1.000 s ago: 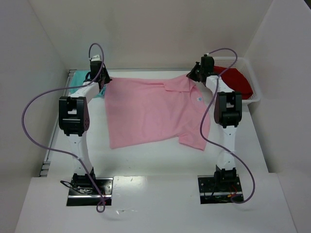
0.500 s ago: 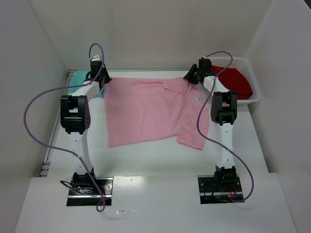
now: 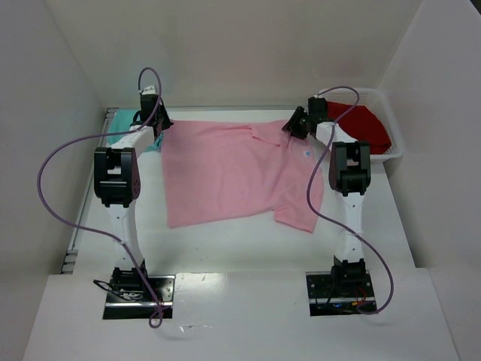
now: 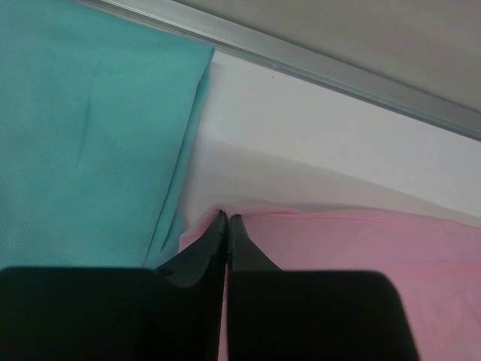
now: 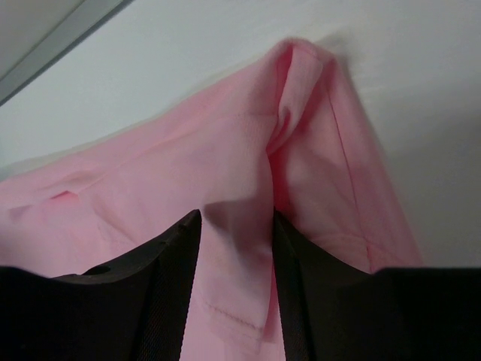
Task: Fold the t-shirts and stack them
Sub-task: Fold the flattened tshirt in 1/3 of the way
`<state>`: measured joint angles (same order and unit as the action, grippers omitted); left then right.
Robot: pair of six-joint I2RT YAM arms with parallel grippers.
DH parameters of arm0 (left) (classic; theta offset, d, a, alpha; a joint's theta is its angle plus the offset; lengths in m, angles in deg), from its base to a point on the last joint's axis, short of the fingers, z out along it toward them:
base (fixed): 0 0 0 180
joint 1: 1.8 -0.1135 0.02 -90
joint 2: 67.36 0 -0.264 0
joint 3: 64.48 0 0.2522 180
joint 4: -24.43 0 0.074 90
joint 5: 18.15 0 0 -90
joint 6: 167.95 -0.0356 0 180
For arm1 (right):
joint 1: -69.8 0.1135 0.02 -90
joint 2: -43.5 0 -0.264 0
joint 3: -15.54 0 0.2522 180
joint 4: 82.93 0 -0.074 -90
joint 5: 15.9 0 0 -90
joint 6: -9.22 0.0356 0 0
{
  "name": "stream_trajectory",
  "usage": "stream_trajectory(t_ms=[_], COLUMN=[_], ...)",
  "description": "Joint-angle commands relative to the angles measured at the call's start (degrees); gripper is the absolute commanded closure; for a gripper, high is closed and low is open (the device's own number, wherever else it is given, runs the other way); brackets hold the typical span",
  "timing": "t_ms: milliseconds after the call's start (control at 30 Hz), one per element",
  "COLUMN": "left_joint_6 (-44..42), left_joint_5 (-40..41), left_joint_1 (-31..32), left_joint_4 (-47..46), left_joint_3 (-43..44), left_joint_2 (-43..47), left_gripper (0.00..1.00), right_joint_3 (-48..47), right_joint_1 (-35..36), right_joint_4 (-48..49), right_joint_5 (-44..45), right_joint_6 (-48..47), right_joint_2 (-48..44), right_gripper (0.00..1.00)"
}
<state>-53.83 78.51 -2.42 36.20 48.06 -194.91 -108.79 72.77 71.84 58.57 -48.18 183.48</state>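
Pink on white from overhead: the pink shirt (image 3: 233, 173) lies spread across the worktop (image 3: 240, 244). The wrist views show the grips up close. The left gripper (image 4: 227, 219) is pressed together, pinching the shirt's far corner, with the teal shirt (image 4: 83, 135) just beside it. The right gripper (image 5: 237, 218) stands spread, a raised pink fold between its fingers. The red shirt (image 3: 361, 124) sits in a white basket (image 3: 396, 150).

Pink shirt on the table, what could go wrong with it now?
1. A raised ridge of the pink shirt sits between the open fingers of the right hand. Pulling away could snag it and rumple that end.
2. The left hand is shut on the shirt's corner right beside the teal shirt. A tug might drag the teal one along, or skew the pink one, since only that hand grips it.
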Motion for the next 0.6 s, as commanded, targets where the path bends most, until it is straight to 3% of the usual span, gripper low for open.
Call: stream_trajectory(t_ms=[0, 267, 367, 467, 500, 567], left_joint_6=[-0.8, -0.8, -0.8, -0.8, -0.8, -0.8], left_joint_5=[-1.0, -1.0, -1.6, -1.6, -1.6, -2.1], left_joint_1=[-0.3, -0.3, -0.3, -0.3, -0.3, -0.3], left_joint_4=[-1.7, -1.7, -1.7, -1.7, -1.7, -1.7], left_joint_3=[1.8, 1.8, 1.8, 1.8, 1.8, 1.8], left_joint_2=[-0.3, 0.2, 0.2, 0.2, 0.2, 0.2], left_gripper=[1.00, 1.00, 1.00, 1.00, 1.00, 1.00], right_joint_3=[4.6, 5.1, 4.5, 4.5, 4.5, 3.8], right_joint_1=[0.2, 0.2, 0.2, 0.2, 0.2, 0.2], right_joint_4=[1.7, 2.2, 2.2, 2.2, 2.2, 1.6], right_joint_5=[-0.6, -3.7, -4.2, -4.8, -4.8, -4.3], right_joint_6=[-1.3, -0.2, -0.2, -0.2, -0.2, -0.2], right_joint_2=[-6.6, -6.6, -5.9, -5.9, -5.9, -5.9], right_gripper=[0.51, 0.50, 0.55, 0.66, 0.77, 0.89])
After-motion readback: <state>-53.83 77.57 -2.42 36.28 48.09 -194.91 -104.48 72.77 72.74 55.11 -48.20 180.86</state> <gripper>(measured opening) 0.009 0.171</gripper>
